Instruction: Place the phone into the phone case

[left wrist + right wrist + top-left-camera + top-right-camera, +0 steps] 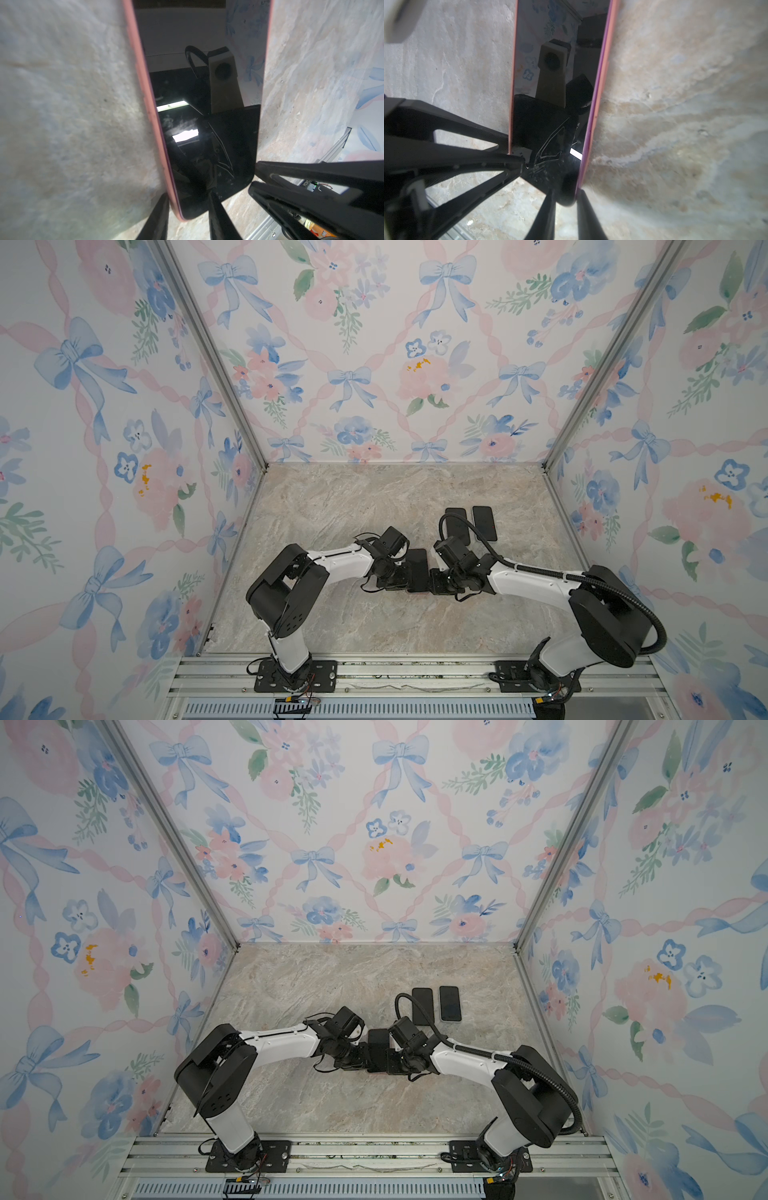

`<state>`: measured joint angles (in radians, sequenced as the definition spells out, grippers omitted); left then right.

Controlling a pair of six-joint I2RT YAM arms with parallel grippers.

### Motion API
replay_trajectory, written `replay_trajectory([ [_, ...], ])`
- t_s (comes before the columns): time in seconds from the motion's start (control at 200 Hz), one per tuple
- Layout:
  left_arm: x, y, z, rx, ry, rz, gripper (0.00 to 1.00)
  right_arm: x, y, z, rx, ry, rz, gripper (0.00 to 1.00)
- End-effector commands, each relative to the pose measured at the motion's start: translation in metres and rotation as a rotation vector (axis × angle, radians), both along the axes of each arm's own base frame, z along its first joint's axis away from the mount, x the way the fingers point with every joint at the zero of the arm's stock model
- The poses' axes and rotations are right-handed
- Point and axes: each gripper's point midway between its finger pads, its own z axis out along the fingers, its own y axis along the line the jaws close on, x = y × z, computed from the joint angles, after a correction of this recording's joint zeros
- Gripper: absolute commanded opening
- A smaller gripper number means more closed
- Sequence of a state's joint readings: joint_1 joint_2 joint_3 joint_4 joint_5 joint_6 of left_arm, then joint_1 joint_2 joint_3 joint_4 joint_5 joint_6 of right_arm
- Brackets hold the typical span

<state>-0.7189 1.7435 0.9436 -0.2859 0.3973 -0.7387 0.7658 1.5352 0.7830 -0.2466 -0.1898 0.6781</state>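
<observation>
Floral wallpaper [374, 364] of bows and blooms wraps three sides of a marble-patterned desk [332, 510], and the two arms meet over its middle. Between them is a pink-rimmed glossy black phone [417, 568], its long axis running away from the arm bases toward the back wall. The left hand [188, 197] has a finger on each face of the phone at one long edge and is closing on it. The right hand [566, 192] is closing on the opposite long edge the same way, so neither grips the phone yet. Whether it touches the desk beneath I cannot tell.

Farther back, toward the right arm's side, two dark flat rectangles lie side by side on the desk, apart from the pink-rimmed phone. One is a matte dark slab [457, 533], probably the phone case, with the right arm's black ribbed cable [492, 551] arching across it in a top view. Just beside it is a shinier dark slab [485, 522], likely another handset. Their long axes run nearly parallel to the pink-rimmed phone's. I judge the coming move to be a carry back and rightward with little turning, the right arm being nearer the case
</observation>
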Motion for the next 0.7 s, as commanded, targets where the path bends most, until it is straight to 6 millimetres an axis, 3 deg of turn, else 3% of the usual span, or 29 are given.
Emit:
replay_trajectory([
  [0.0, -0.004, -0.002, 0.0, -0.026, 0.015, 0.001, 0.33, -0.001, 0.004, -0.001, 0.029, 0.013, -0.001, 0.19],
  [0.695, -0.006, -0.007, 0.001, -0.069, 0.022, 0.003, 0.3, -0.007, 0.023, -0.011, 0.091, 0.053, 0.014, 0.13],
])
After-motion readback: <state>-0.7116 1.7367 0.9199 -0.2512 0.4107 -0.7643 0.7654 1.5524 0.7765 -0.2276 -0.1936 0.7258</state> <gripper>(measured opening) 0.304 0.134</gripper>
